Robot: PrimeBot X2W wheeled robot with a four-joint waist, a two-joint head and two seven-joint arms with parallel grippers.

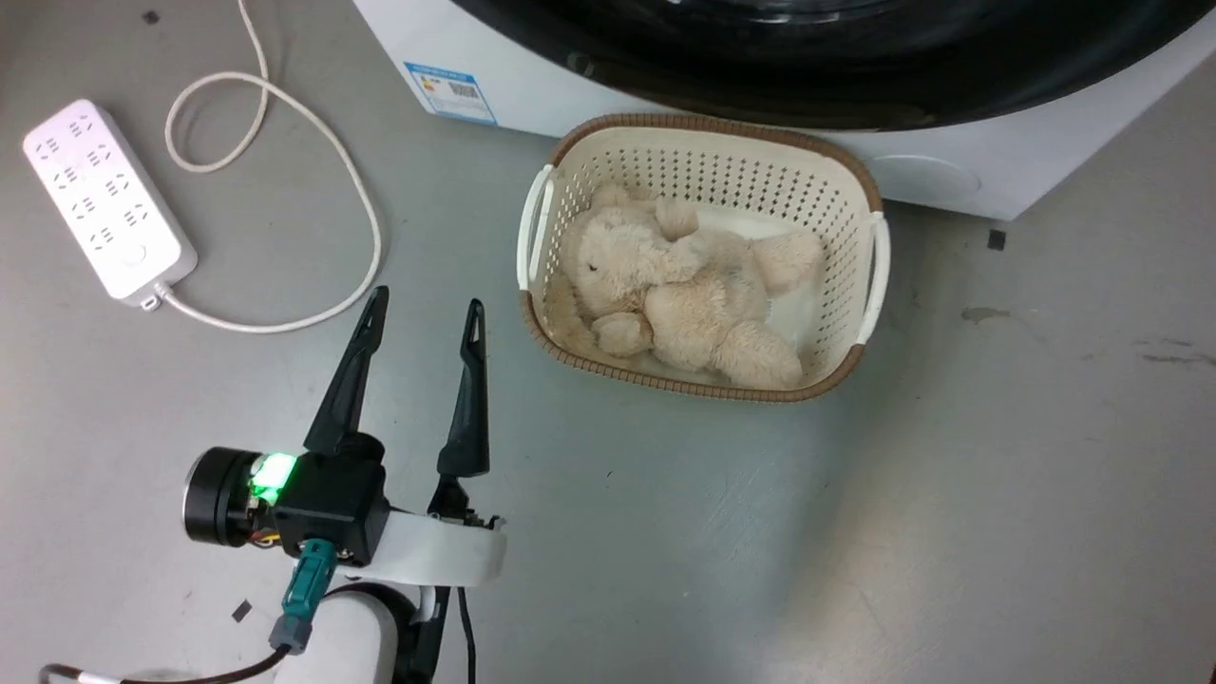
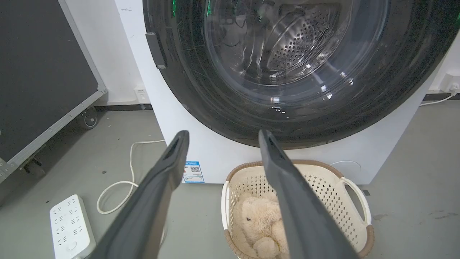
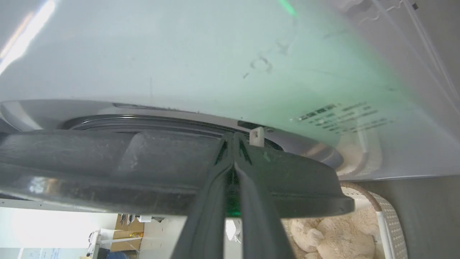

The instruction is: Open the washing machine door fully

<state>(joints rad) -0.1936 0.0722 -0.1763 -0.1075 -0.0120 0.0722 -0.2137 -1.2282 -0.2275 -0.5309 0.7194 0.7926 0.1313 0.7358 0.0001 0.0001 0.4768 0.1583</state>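
- At the lower left of the head view, the left gripper [image 1: 427,297] is hovering over the grey floor [image 1: 855,532], its fingers standing wide apart and grasping nothing.
- Ahead of it, the washing machine door [image 2: 187,90] is facing the fingers, above a basket [image 1: 703,125] that is holding a plush bear [image 1: 674,285].
- Seen from its wrist, the right gripper [image 3: 233,138] is reaching across the door's black rim beside a white latch [image 3: 256,136], fingers clenched tip to tip.
- Left of the basket, a power strip [image 1: 100,199] is lying.

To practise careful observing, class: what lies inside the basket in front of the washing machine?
A cream plush toy lies in the basket, sprawled across most of its floor. Whatever may lie under the toy is covered, so it cannot be seen.
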